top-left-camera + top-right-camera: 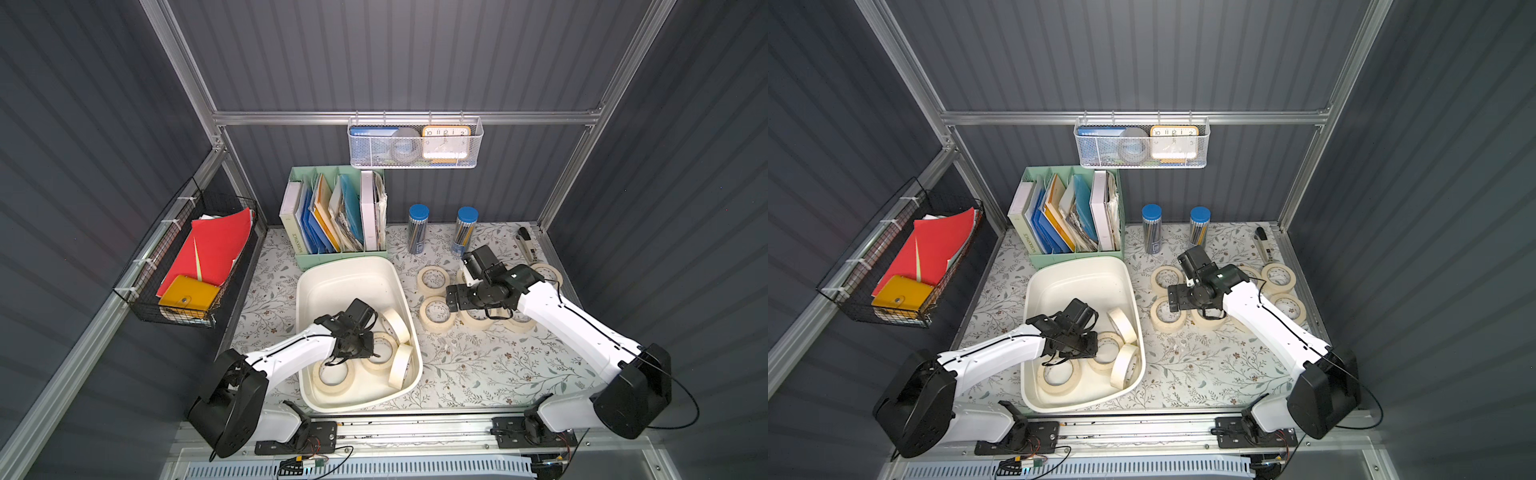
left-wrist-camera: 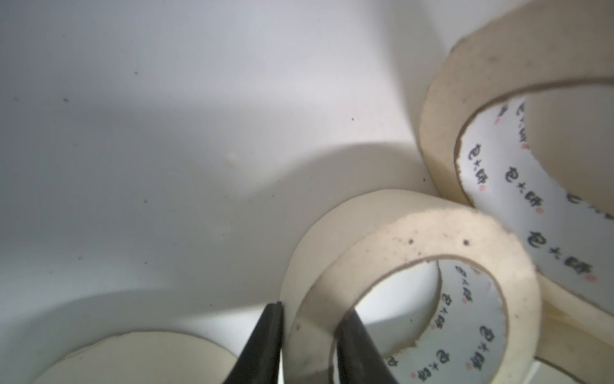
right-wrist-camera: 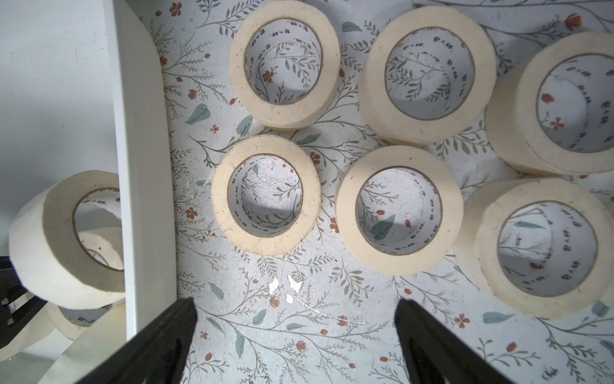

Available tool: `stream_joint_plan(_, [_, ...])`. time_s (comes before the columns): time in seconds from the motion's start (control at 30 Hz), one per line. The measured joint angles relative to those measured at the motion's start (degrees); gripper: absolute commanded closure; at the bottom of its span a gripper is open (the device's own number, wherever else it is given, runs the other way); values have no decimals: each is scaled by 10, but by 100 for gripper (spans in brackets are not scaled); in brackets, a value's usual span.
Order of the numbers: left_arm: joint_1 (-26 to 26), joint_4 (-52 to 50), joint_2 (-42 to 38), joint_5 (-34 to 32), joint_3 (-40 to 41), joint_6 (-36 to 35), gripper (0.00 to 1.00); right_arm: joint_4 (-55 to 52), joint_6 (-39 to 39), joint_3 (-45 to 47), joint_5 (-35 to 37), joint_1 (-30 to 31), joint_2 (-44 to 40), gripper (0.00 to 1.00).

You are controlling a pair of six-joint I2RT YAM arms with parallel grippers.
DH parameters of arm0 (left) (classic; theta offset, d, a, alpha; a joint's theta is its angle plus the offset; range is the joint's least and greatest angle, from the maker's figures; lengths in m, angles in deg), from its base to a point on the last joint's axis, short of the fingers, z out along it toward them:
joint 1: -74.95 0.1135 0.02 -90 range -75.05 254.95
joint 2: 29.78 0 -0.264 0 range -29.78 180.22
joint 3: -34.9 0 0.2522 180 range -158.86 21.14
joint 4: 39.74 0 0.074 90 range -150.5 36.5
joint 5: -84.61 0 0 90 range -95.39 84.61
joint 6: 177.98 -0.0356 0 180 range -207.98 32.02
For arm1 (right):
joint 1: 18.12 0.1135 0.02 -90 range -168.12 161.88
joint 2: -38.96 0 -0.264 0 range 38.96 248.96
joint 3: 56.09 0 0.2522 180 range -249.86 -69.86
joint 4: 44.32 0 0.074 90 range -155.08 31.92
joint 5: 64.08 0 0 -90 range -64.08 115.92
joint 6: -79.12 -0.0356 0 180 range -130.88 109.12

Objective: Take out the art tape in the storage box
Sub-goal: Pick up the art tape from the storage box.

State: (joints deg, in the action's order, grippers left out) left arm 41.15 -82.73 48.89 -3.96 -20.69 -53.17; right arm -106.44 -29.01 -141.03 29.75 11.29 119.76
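Just left of the middle, our left gripper (image 2: 312, 311) is down inside the storage box (image 1: 345, 286), clenched on one ring of the art tape. In the left wrist view one finger presses the outside of the ring's wall and the other sits inside its white core. This gripped roll (image 2: 415, 239) lies flat on the box floor, so we judge the grasp made and the lift not yet begun.

Three more rolls sit in the box with it. A flat roll (image 1: 332, 374) lies nearer the arm's base, and two leaning rolls (image 1: 395, 324) stand on edge toward the box's right wall. One of them appears to rest against the gripped roll.

The next move calls for a straight rise, we think, so that the leaning neighbour is not dragged along. The rise must also be high enough to clear the flared rim before we carry the roll rightward.

Right of the box, at least six unloaded rolls (image 3: 265, 196) lie flat and close together on the floral table cover (image 3: 265, 332). Our right gripper (image 3: 295, 304) hovers above them, jaws spread wide and holding nothing. With four rolls left inside, we judge the job past halfway.
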Motion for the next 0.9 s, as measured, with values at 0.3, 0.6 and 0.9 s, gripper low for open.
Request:
stream_joint_plan(0.3, [0,-67,-7,-38,-126,-15,80,-14,0,-32,-11,8,3,1])
stream_joint_plan(0.6, [0,-92,-6,-94,-231,-34,80,-6,-5,-128,-25,98,58,1])
stream_joint_plan(0.9, [0,-87,19,-100,-250,-51,81,19,-20,-156,-65,154,124,5])
